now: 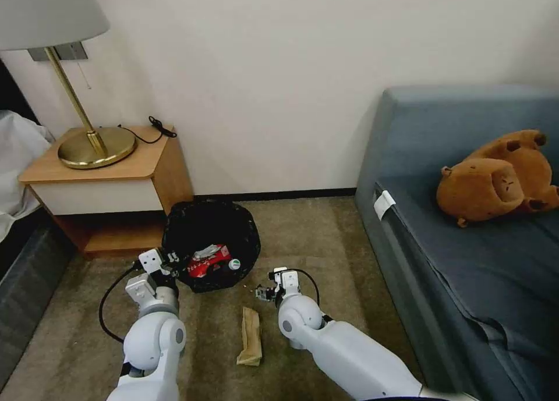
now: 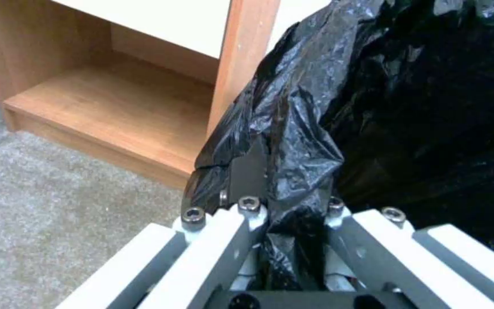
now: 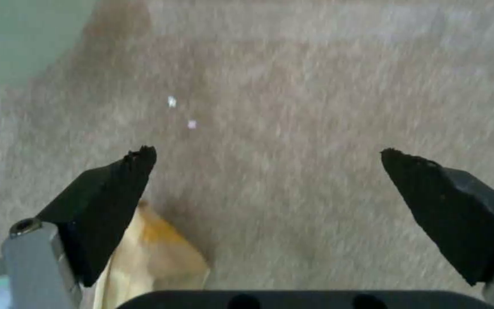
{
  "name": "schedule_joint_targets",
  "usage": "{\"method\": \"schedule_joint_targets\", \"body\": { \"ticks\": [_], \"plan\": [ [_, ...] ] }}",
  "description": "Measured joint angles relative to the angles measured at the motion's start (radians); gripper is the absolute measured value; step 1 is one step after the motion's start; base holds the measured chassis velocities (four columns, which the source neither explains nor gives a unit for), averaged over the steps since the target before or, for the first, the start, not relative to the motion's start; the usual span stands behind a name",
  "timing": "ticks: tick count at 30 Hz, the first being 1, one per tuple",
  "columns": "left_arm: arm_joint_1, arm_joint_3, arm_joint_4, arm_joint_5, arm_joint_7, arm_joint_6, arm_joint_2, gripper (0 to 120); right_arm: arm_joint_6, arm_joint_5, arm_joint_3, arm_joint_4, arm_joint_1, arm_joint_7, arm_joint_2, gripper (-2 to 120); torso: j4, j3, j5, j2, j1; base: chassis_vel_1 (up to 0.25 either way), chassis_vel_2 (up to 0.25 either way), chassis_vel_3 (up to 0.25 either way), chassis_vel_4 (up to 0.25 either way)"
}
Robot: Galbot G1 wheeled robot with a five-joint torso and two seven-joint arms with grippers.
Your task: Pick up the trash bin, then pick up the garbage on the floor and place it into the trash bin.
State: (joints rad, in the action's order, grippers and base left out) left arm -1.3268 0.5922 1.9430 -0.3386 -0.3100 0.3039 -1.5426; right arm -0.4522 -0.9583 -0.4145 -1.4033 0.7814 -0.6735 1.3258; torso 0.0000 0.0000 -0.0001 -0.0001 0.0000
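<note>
The trash bin (image 1: pixel 211 238), lined with a glossy black bag, stands on the carpet by the nightstand. Inside it lie a red snack packet (image 1: pixel 207 264) and a small clear bottle (image 1: pixel 233 265). My left gripper (image 1: pixel 172 260) is shut on the bin's near-left rim; the left wrist view shows the bag's black plastic (image 2: pixel 293 141) pinched between its jaws. A long yellow-brown wrapper (image 1: pixel 251 336) lies on the carpet in front of the bin. My right gripper (image 1: pixel 265 293) hovers open just above the wrapper's far end, and the wrapper (image 3: pixel 150 257) shows beside one fingertip (image 3: pixel 109 201).
A wooden nightstand (image 1: pixel 110 183) with a brass lamp (image 1: pixel 87 139) stands left of the bin. A grey-blue sofa (image 1: pixel 466 244) with a brown plush toy (image 1: pixel 501 177) runs along the right. A bed edge (image 1: pixel 17 174) lies at far left. Small crumbs (image 3: pixel 181 113) dot the carpet.
</note>
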Motion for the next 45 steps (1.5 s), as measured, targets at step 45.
{"method": "schedule_joint_targets", "body": {
  "ticks": [45],
  "plan": [
    [-0.007, -0.008, -0.03, 0.053, -0.011, -0.024, -0.034, 3, 0.064, 0.125, -0.045, 0.151, 0.129, 0.107, 0.098, 57, 0.0, 0.0, 0.0001, 0.0, 0.0, 0.0, 0.0, 0.0, 0.0]
  ]
}}
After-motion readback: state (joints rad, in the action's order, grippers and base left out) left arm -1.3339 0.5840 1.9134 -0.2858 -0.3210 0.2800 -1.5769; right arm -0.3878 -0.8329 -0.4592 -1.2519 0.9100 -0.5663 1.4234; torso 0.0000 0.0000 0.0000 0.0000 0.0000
